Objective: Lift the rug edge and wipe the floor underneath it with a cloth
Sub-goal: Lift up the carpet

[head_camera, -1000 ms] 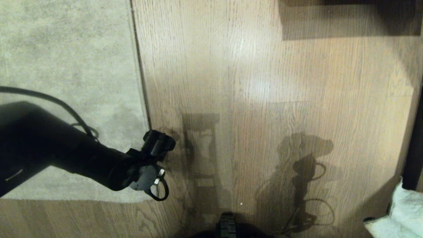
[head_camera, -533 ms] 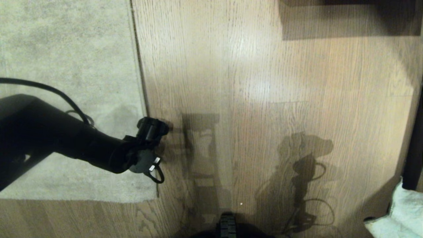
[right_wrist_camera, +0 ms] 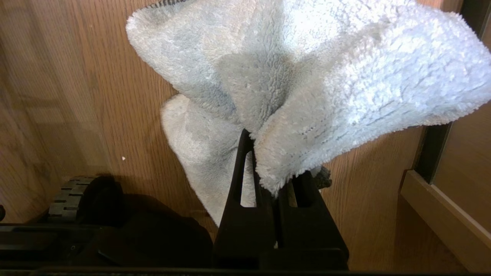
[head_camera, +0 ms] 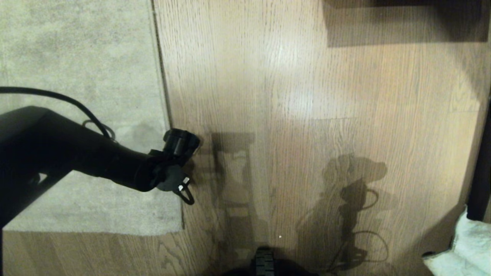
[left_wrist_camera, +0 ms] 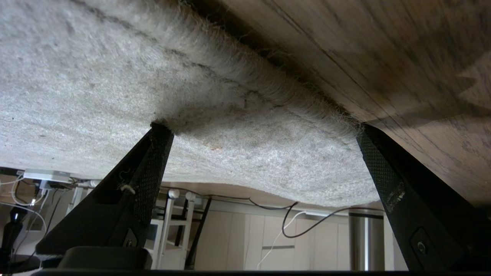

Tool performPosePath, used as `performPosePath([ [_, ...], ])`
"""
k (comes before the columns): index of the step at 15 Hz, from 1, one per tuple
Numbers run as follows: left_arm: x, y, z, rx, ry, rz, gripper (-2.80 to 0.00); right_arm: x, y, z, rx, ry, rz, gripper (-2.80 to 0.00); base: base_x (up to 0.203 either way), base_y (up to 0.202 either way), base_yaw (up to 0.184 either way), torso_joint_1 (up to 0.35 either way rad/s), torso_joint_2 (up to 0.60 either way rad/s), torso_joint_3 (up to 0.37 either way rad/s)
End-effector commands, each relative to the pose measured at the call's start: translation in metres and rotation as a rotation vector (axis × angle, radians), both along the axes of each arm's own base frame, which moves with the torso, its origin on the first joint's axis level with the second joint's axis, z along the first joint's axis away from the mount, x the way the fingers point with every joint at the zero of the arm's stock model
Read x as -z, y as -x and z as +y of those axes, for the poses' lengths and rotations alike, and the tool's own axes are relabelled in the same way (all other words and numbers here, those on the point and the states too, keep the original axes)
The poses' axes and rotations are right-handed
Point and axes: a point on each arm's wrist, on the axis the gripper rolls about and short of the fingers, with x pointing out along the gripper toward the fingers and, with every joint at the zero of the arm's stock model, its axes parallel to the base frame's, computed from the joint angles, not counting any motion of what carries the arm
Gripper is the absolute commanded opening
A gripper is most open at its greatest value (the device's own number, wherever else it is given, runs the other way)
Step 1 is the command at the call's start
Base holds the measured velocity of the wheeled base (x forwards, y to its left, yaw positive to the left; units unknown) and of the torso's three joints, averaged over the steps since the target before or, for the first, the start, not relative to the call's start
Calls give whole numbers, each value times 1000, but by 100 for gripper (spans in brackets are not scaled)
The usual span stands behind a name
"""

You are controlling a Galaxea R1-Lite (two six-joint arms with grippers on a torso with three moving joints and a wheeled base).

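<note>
The beige-grey rug (head_camera: 76, 76) lies flat on the left of the wood-plank floor (head_camera: 307, 115). The rug edge (head_camera: 165, 103) runs away from me, with its corner (head_camera: 179, 229) near. My left arm (head_camera: 96, 161) reaches across the rug to that edge. My left gripper (left_wrist_camera: 262, 130) is open wide and straddles the rug edge (left_wrist_camera: 276, 88). One fingertip (left_wrist_camera: 161, 132) presses on the pile. The other (left_wrist_camera: 366, 134) is at the border by the floor (left_wrist_camera: 383, 57). My right gripper (right_wrist_camera: 270, 165) is shut on the pale blue fluffy cloth (right_wrist_camera: 326, 76), which also shows at the lower right as the cloth (head_camera: 472, 245).
A dark piece of furniture (head_camera: 402, 15) throws a shadow at the top right, and a dark post (head_camera: 481, 172) stands at the right edge. My base wheel (head_camera: 264, 262) is at the bottom centre. Cables (left_wrist_camera: 291, 226) and white furniture legs (left_wrist_camera: 168, 226) lie beyond the rug.
My left wrist has rolled and shifted a little farther along the rug edge. The rug still lies flat. The right arm and the cloth have not moved.
</note>
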Motion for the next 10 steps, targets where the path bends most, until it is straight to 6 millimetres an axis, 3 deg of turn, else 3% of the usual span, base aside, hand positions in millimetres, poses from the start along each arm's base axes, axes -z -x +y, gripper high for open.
performPosePath([
  [1,-5,-6,-2,-4,11,-33,0,0,0,0,-1,0,0,-280,0,0,0,0,0,0],
  [6,-12,-6,6,-19,12,-45,0,0,0,0,-1,0,0,-280,0,0,0,0,0,0],
  [10,-38,-3,34,-9,-78,-34,0,0,0,0,-1,0,0,-280,0,0,0,0,0,0],
])
